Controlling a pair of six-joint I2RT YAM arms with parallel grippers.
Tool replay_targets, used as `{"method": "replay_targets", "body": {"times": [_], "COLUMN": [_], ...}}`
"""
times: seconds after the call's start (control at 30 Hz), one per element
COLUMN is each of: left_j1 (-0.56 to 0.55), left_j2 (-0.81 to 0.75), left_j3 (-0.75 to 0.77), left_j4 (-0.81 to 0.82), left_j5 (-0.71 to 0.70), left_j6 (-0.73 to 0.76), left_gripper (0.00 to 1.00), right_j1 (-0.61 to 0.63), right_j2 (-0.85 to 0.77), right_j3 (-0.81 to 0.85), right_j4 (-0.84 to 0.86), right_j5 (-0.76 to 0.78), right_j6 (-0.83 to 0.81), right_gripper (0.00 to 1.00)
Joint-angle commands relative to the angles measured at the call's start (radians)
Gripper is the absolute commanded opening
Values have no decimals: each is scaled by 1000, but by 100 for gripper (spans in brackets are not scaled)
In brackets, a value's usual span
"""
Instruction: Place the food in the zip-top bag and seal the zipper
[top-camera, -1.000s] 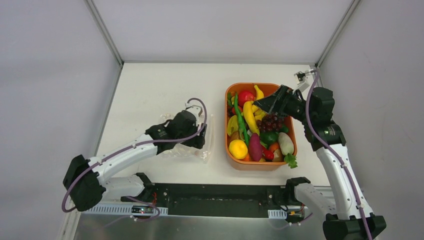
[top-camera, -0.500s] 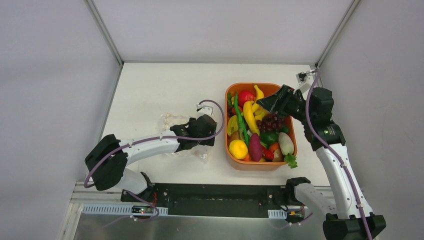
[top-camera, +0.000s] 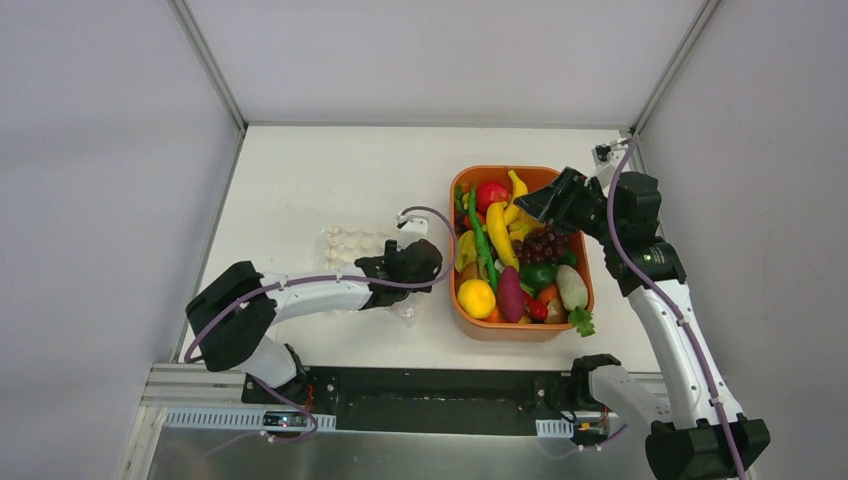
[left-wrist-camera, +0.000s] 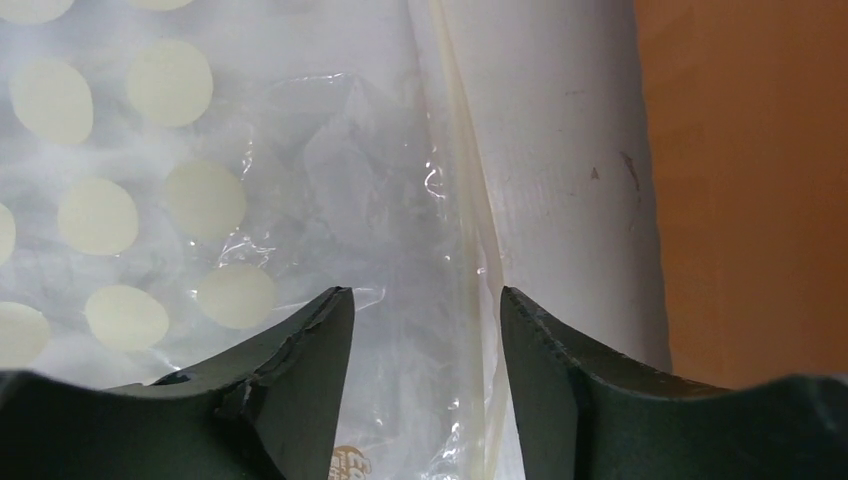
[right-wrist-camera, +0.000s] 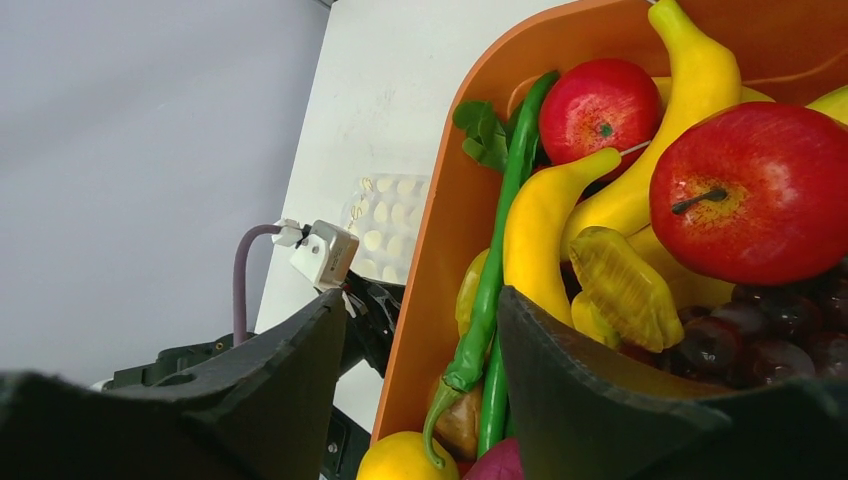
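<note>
Left of the orange tray (top-camera: 455, 290), on the white bench (top-camera: 320, 170), the zip-top bag (top-camera: 345, 240) lay flat, its white dots up. Only its far-left part and a near corner showed from above; the left arm covered the rest, so its outline was hard to judge. From the left wrist, a pale ridged strip that looked like the zipper (left-wrist-camera: 470, 200) ran straight away from the camera along the bag's tray-side edge, parallel to the tray wall, with a band of bare bench between them. Whether it was sealed could not be made out.

The left gripper (left-wrist-camera: 425, 300) hung low over that edge, its 2 fingers apart with nothing clamped; crinkled plastic lay in the gap, and contact with it could not be told.

All the food (top-camera: 515, 265) sat heaped in the tray, whose long axis ran near to far. Purple grapes (top-camera: 540, 243) lay mid-pile, a lemon (top-camera: 476, 297) near the front-left, and a long green bean (right-wrist-camera: 490, 290) along the left wall. 2 red apples (right-wrist-camera: 760, 195) and yellow bananas (right-wrist-camera: 540, 240) filled the far end, several cut off by the frame.

The right gripper (right-wrist-camera: 420, 300) hovered above the tray's far part, jaws parted and holding nothing.
</note>
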Motion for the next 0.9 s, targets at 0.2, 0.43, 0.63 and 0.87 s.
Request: {"method": "replay_targets", "body": {"times": [0.2, 0.43, 0.63, 0.87], "left_j1": [-13, -19, -22, -22], "left_j2": [70, 56, -39, -319], "left_j3": [-19, -24, -42, -65], "left_j4": [-5, -36, -102, -162], "left_j5": [-93, -102, -150, -151], "left_j6": [-16, -11, -14, 38], "left_gripper": [44, 8, 0, 0], "right_j1": [5, 4, 4, 17], "right_j2": [13, 18, 14, 34], "right_j3": [-1, -7, -5, -12], "right_j4": [15, 26, 57, 169], "right_j5": [15, -1, -40, -199], "right_j6": [26, 48, 78, 191], "right_gripper": [59, 57, 55, 54]}}
